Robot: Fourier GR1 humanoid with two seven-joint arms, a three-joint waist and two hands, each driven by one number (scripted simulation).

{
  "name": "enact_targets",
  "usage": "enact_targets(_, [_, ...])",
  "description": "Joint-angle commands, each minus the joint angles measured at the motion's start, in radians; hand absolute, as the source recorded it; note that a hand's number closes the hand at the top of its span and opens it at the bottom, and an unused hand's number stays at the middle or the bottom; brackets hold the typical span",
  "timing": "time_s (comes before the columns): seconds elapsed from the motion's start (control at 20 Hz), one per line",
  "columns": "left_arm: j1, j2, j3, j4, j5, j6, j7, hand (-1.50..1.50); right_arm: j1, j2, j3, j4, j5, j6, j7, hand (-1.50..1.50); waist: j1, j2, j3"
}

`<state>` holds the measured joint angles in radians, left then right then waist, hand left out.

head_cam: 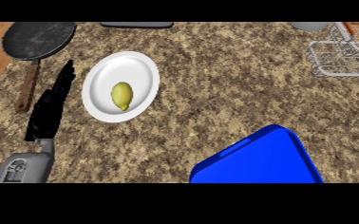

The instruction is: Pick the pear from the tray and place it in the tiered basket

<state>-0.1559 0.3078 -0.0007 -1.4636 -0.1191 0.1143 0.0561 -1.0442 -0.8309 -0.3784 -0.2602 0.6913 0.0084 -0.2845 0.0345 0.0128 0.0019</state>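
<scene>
Head view: speckled brown counter (231, 90); left hand (51, 109), fingers straight, beside the white plate (140, 71) bearing the pear (122, 95).

A pear (122, 95) lies on a plate (137, 66) left of the counter's (224, 90) middle. The left hand (51, 109) stands just left of the plate. A pan (36, 40) sits behind it, a tray (263, 159) at front right, a wire basket (335, 57) at back right.

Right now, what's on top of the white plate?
A yellow-green pear lies on the white plate, a little below its middle. Nothing else is on the plate. The left hand is beside it, apart.
</scene>
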Motion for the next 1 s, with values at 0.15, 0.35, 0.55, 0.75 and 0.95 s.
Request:
enact_targets(0.15, [0.050, -0.030, -0.012, -0.020, -0.020, 0.015, -0.013, 0.00, -0.034, -0.079, -0.080, -0.004, -0.072, -0.013, -0.003, -1.50, -0.001, -0.003, 0.000])
enact_targets(0.35, [0.036, -0.020, 0.000, -0.041, -0.011, 0.002, 0.022, 0.00, -0.037, -0.183, -0.125, 0.021, -0.115, 0.076, 0.063, -1.50, -0.009, -0.006, -0.001])
enact_targets(0.55, [0.012, 0.007, 0.032, -0.008, 0.009, -0.027, 0.013, 0.00, 0.009, -0.266, -0.174, 0.079, -0.159, 0.170, 0.077, -1.50, -0.010, -0.003, 0.000])
enact_targets(0.75, [-0.015, -0.014, 0.033, 0.010, -0.006, -0.002, 0.000, 0.00, 0.115, -0.365, -0.199, 0.114, -0.185, 0.286, -0.002, -1.50, -0.022, -0.001, 0.002])
enact_targets(0.95, [-0.003, -0.016, 0.041, 0.021, -0.005, 0.000, -0.018, 0.00, 0.244, -0.462, -0.266, 0.156, -0.248, 0.388, -0.141, -1.50, -0.039, -0.002, 0.004])
